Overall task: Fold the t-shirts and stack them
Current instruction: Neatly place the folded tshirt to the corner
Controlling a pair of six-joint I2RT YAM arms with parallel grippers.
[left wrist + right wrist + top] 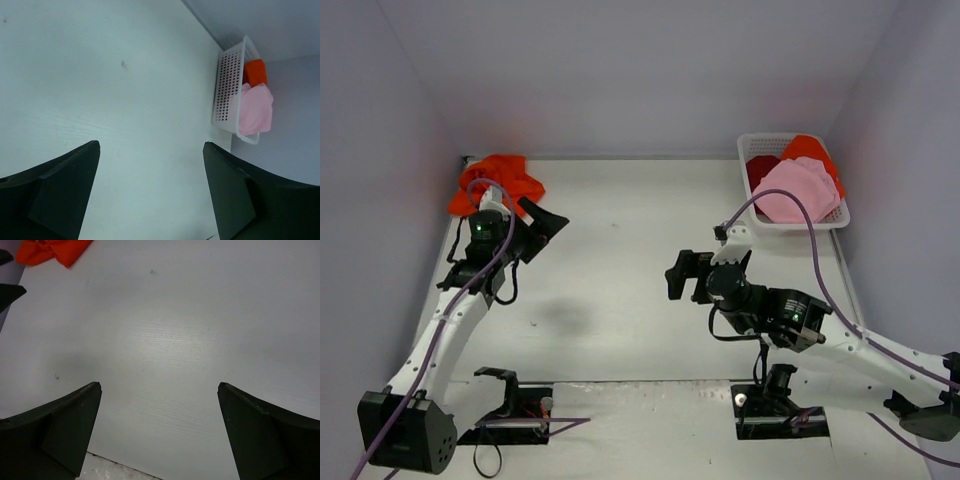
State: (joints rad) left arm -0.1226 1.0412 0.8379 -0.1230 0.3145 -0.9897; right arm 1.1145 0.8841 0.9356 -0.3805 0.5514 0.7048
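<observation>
A bright orange-red t-shirt (498, 180) lies crumpled in the far left corner of the table; the right wrist view shows it at the top left (50, 251). My left gripper (548, 222) hangs just right of it, open and empty, over bare table (150, 145). A light pink t-shirt (798, 192) (256, 112), another orange one (810, 150) (256, 72) and a dark red one (760, 170) are piled in the white basket (755, 140). My right gripper (678, 275) is open over the middle of the table with nothing between its fingers (159, 385).
The white lattice basket (227, 90) stands at the far right against the back wall. Grey walls close in the table at the back and both sides. Both arm bases sit at the near edge.
</observation>
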